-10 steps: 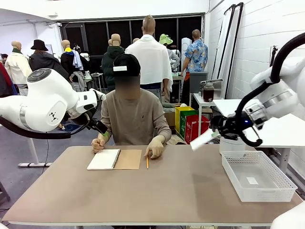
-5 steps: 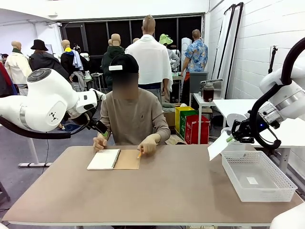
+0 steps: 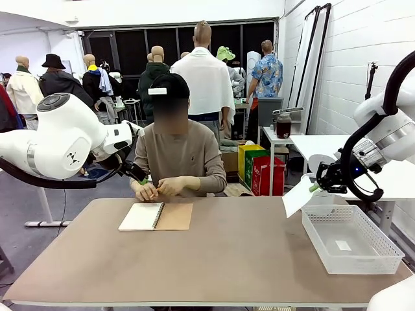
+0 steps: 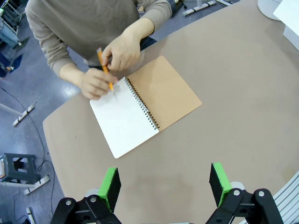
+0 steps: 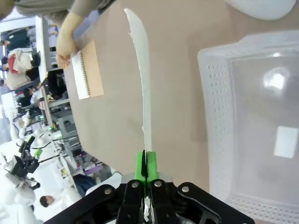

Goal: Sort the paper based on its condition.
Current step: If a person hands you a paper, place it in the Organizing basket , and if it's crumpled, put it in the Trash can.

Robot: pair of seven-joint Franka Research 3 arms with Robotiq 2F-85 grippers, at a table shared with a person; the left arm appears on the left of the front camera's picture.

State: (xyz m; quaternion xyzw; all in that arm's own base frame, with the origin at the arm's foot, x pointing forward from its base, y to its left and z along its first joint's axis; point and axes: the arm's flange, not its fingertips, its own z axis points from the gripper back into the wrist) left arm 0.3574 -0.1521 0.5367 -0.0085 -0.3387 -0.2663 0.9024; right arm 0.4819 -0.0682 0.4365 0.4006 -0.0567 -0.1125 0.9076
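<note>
Paper, one thin white rectangular sheet (image 3: pixel 297 196), hangs from my right gripper (image 3: pixel 316 188), whose jaws are clamped on its edge. It sits just beside the rim of the white perforated plastic basket (image 3: pixel 353 262), probably ready to drop in. My left gripper (image 4: pixel 163 171) hovers with jaws wide apart and empty, facing the brown-covered spiral notebook (image 4: pixel 124 123) where the person's hands (image 4: pixel 122 49) hold an orange pencil (image 4: pixel 110 84), likely awaiting another sheet.

Left fingers (image 4: pixel 110 186) spread wide — right fingers (image 5: pixel 139 164) pressed together, arm raised.
</note>
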